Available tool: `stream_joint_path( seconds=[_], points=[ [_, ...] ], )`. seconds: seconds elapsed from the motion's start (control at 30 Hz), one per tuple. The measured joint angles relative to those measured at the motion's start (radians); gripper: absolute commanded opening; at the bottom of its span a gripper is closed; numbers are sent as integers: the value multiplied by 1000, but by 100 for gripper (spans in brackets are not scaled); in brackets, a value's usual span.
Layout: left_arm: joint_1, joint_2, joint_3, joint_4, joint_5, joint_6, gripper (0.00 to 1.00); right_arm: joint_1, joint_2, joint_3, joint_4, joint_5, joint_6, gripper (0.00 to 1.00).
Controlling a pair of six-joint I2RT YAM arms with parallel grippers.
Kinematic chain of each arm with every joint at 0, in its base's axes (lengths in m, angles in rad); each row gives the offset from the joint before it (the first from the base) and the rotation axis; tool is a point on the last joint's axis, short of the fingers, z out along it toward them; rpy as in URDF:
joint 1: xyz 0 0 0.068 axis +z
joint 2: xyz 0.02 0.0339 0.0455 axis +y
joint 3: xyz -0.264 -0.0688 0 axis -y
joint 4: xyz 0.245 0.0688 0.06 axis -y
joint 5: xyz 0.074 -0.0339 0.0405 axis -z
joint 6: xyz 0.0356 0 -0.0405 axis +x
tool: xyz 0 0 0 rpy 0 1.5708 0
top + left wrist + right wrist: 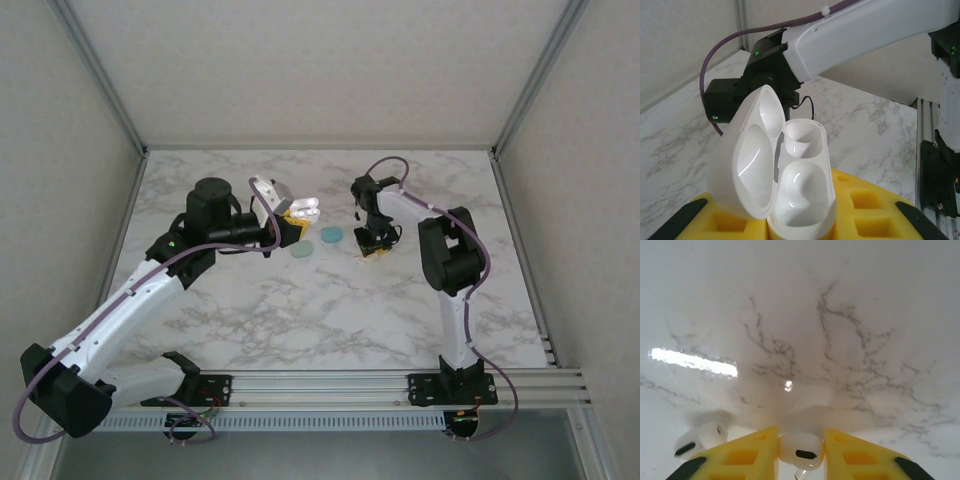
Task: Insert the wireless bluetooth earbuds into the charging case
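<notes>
From the top camera, the left gripper (292, 218) is hovering above the marble table (250, 310), clamping the white charging case (304, 209) with the opened case pointing toward the right arm. Two teal rounded objects (302, 250) are lying on the table just in front of it, between the two arms. The right gripper (374, 247) is pointing straight down at the tabletop, well to the right of the case.

On the left wrist camera, the left gripper's (800, 222) yellow fingers (725, 220) are squeezing the base of the charging case (802, 190). Its long axis is running up and away from the fingers, with the two wells stacked one beyond the other, both showing bare and facing the lens. The lid (745, 160) is swinging out to the left, hinged along the case's left edge.

On the right wrist camera, the right gripper (801, 437) is pinching narrowly on a white earbud (800, 449) right at the tabletop, its dark oval slot facing the lens and its stem pointing down toward the bottom edge. A second earbud (700, 439) is lying on the marble just left of the left finger, its long axis slanting from lower left to upper right.
</notes>
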Motion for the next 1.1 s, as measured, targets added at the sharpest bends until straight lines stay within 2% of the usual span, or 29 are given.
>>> stream_joint_path(
  seconds=[0.13,0.3,0.53,0.67,0.83,1.1],
  points=[
    [0,21,-3,14,-26,-29,12,0,-139,-44,8,-4,28,27],
    [0,63,-19,69,-39,-86,12,11,-421,-49,47,-39,70,27],
    [0,106,-34,160,-31,-151,12,77,-698,-25,142,-118,125,28],
    [-2,107,-34,187,-22,-161,12,150,-755,-1,199,-127,129,27],
    [-10,109,-33,196,-13,-161,12,230,-755,27,259,-129,125,27],
    [-19,115,-31,196,-11,-161,12,267,-721,35,315,-148,121,28]
  ],
)
